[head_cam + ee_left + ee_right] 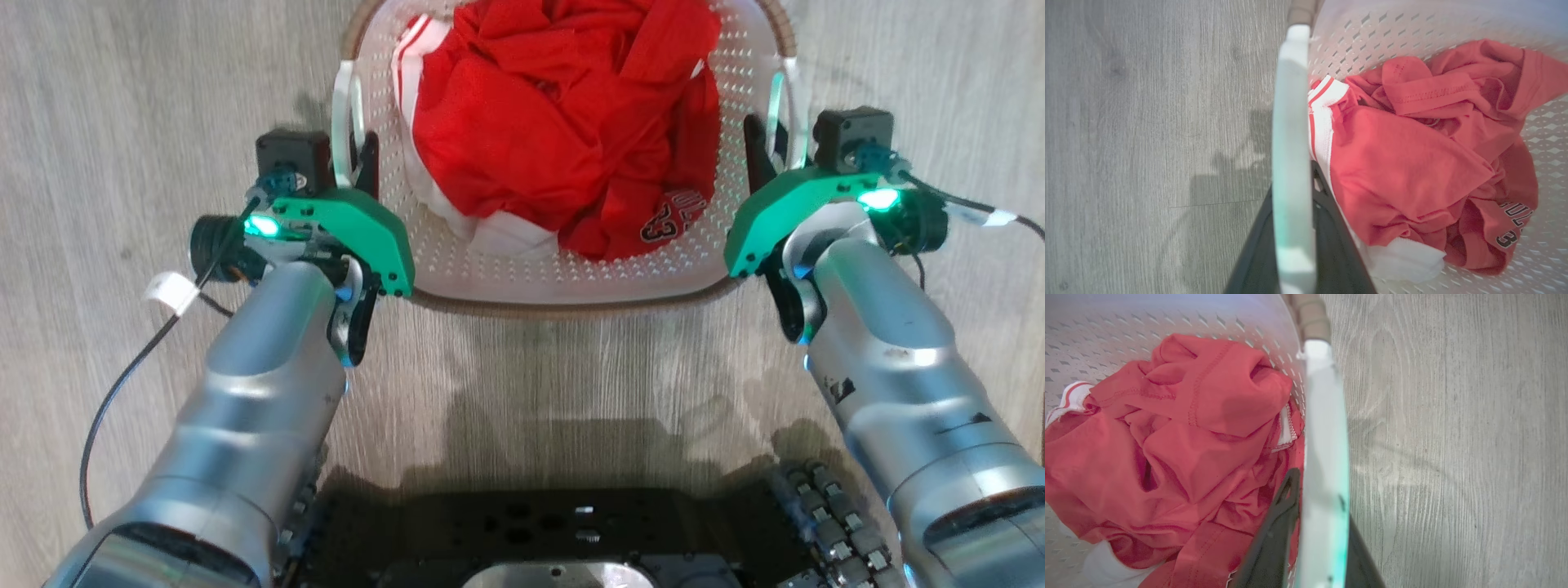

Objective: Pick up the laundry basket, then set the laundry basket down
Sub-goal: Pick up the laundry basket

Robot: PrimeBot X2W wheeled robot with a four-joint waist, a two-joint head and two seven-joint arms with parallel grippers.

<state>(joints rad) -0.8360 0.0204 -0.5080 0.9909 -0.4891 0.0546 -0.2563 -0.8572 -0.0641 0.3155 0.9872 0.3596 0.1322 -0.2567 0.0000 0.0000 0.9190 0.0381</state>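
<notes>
The laundry basket [571,282] is white and perforated with a brown rim, and it sits straight ahead in the head view, full of red and white clothes [555,122]. My left gripper [351,163] is shut on the basket's left white handle [1290,122], one dark finger on each side of it. My right gripper [780,151] is shut on the right handle [1325,416] in the same way. The basket's far end is cut off by the frame's top edge. Whether the basket rests on the floor or hangs just above it, I cannot tell.
Pale grey wood floor [122,98] lies all around the basket. My own dark base [555,539] is at the bottom of the head view, just behind the basket. A black cable [122,384] loops off my left forearm.
</notes>
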